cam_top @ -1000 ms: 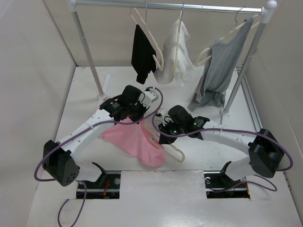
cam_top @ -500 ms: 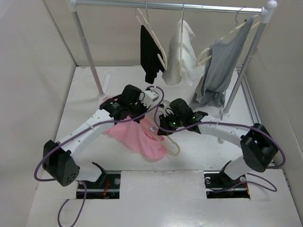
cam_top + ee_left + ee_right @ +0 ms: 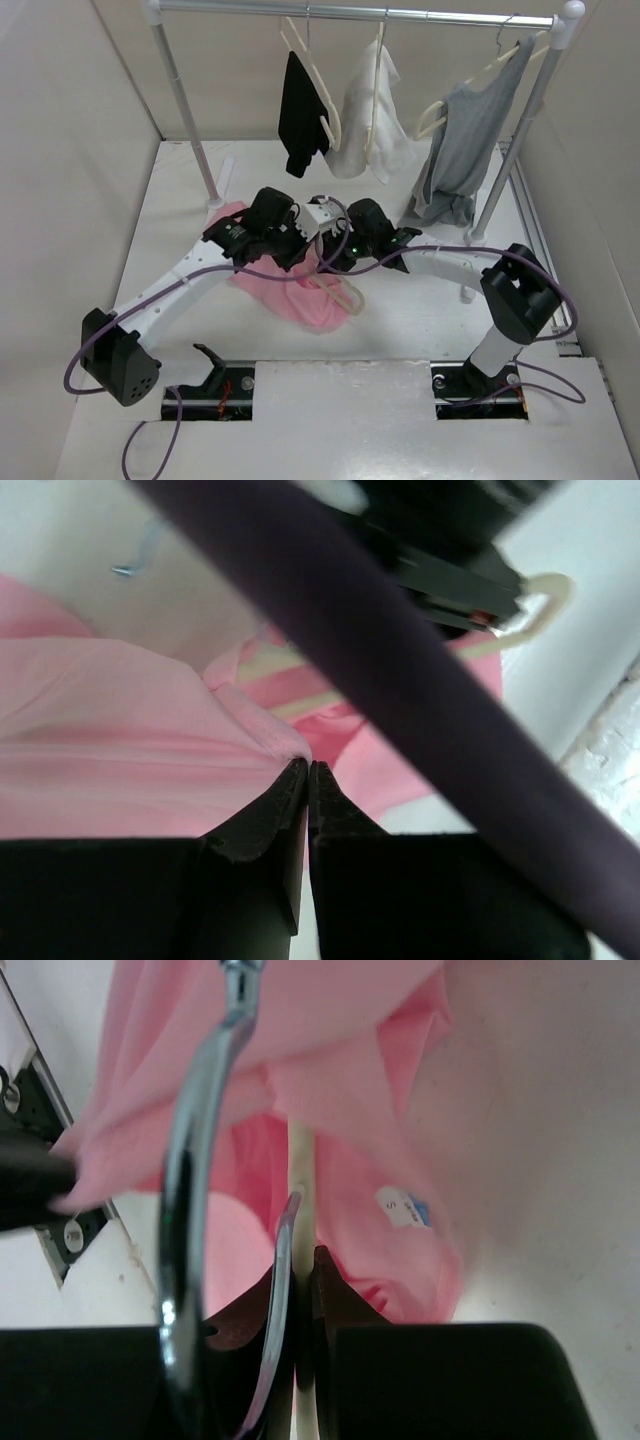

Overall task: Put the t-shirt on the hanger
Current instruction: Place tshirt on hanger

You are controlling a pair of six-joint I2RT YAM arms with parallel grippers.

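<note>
The light pink t-shirt (image 3: 295,295) lies bunched on the white table between both arms. My left gripper (image 3: 296,252) is shut on a fold of the t-shirt (image 3: 150,770). My right gripper (image 3: 335,258) is shut on the cream hanger (image 3: 350,295), whose bar (image 3: 300,1160) runs between the jaws into the pink fabric (image 3: 340,1080). The metal hook (image 3: 190,1210) curves close past the right wrist camera. In the left wrist view the hanger (image 3: 540,595) pokes into the shirt opening, and a purple cable crosses the frame.
A clothes rail (image 3: 350,14) stands at the back with a black garment (image 3: 300,110), a white garment (image 3: 365,115) and a grey top (image 3: 465,150) on like hangers. Its posts (image 3: 190,110) stand left and right. Side walls close in the table.
My right gripper has moved left with the hanger, bringing it into the shirt beside the left gripper. The left arm shifted slightly, and the shirt bunched up more to the left.
</note>
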